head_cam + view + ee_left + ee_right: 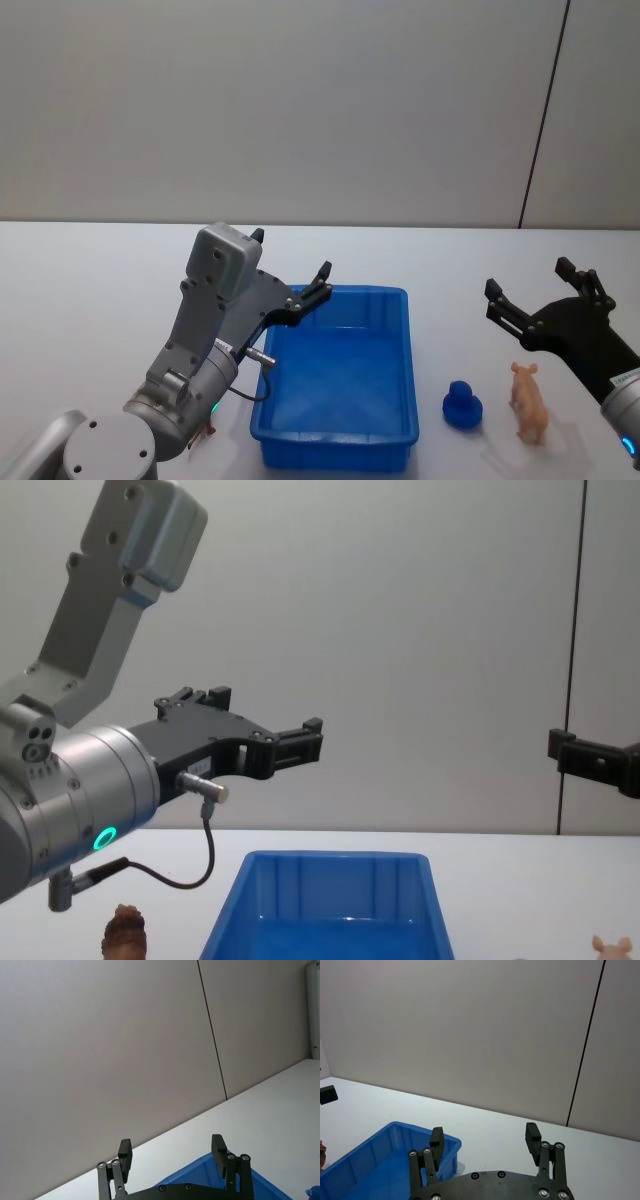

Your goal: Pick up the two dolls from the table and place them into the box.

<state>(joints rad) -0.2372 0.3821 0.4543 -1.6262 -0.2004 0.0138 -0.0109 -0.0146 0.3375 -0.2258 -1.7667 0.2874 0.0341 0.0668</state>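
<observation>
The two dolls rest on the table (100, 300); neither is grasped. The pink doll (527, 402) stands upright, below the right gripper (527, 277) and nearer the robot than its fingertips. A dark blue piece (462, 406) sits just beside the doll, toward the box (335, 438). The reddish-brown doll (125, 935) is fuzzy and lies below the left gripper (291, 253), back from its fingertips and outside the box's left wall. Both grippers are spread wide and hold nothing.

The step in hand appears to be the approach. Draw each gripper back and down over its own doll. Keep the jaws wide until they straddle the body, then close. The pink doll is narrow and may topple if nudged.
</observation>
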